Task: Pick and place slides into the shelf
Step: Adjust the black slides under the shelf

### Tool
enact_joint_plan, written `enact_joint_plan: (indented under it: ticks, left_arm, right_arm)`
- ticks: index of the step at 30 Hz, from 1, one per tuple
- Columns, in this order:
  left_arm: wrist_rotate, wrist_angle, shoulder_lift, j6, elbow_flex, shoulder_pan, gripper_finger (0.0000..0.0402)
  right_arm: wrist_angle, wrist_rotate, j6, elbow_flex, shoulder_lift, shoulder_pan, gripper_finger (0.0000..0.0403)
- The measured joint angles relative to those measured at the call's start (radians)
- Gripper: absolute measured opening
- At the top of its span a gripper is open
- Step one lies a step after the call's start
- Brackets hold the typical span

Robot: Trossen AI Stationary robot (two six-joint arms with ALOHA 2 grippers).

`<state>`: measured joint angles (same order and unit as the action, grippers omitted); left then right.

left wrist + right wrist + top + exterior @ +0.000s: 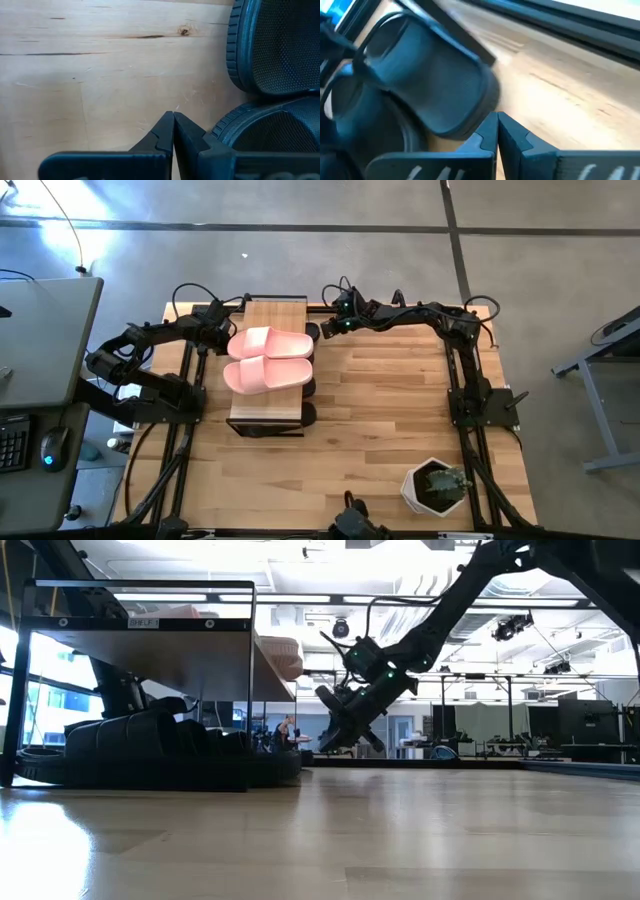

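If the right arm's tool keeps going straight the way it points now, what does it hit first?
Most likely a black slide under the shelf. The right tool, shut and empty, points at that slide's rounded end close ahead, with bare tabletop beside it. Depth is hard to judge, so it might graze past.

We see a light wooden worktop standing on a grey concrete floor crossed by dark seams. At its near right corner sits a white pot with a green plant. To the left of it stands a grey desk carrying a keyboard and a mouse; to the right we catch the legs of a grey metal stand. From table height we look into a large open hall with rows of bright ceiling lights, tall windows at the left and dark monitors far off at the right.
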<state>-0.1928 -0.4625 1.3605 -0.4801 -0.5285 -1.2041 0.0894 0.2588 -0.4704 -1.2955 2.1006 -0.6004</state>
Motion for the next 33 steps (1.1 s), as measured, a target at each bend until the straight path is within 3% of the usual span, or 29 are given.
enact_joint_plan:
  ticks: [20, 33]
  left_arm:
    - [0.000, 0.021, 0.000, 0.002, 0.000, 0.000, 0.0000]
    - [-0.005, 0.027, 0.003, 0.003, 0.000, 0.000, 0.0000]
  right_arm:
    - [0.013, 0.111, -0.100, -0.002, 0.028, -0.026, 0.0000]
    - [-0.180, 0.116, -0.034, -0.154, 0.080, -0.028, 0.0000]
